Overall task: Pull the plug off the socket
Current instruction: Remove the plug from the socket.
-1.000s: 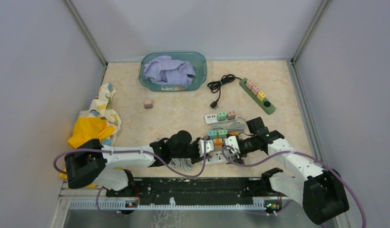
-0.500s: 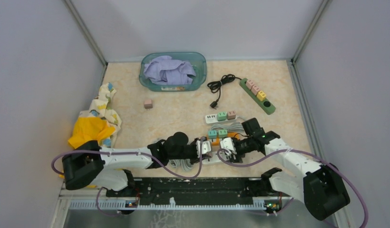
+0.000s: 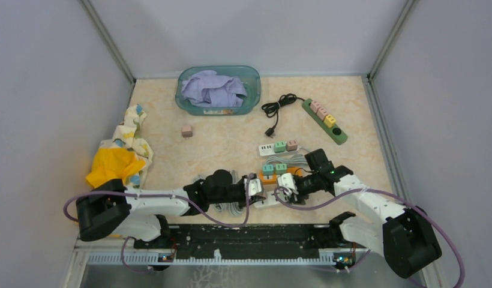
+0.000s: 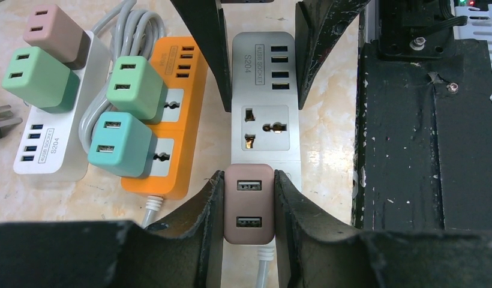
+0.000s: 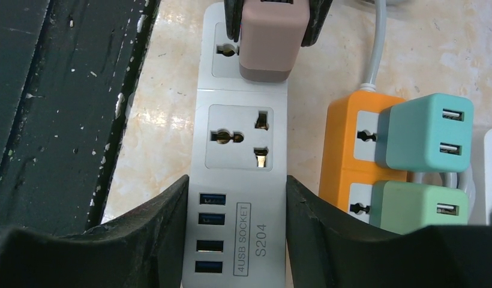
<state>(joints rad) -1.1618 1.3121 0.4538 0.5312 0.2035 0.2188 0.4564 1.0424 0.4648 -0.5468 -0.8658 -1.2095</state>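
One plug [image 4: 249, 207] in left gripper [image 4: 248, 183], one strip [image 4: 265, 123] in right gripper [image 5: 237, 192].

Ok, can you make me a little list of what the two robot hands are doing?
left gripper: shut on plug
plug: pinkish brown, seated in white strip, not out yet
right gripper: clamps the white strip's USB end, a finger on each side
empty socket: between the two grippers
orange strip: beside the white strip, carries two greenish plugs, untouched
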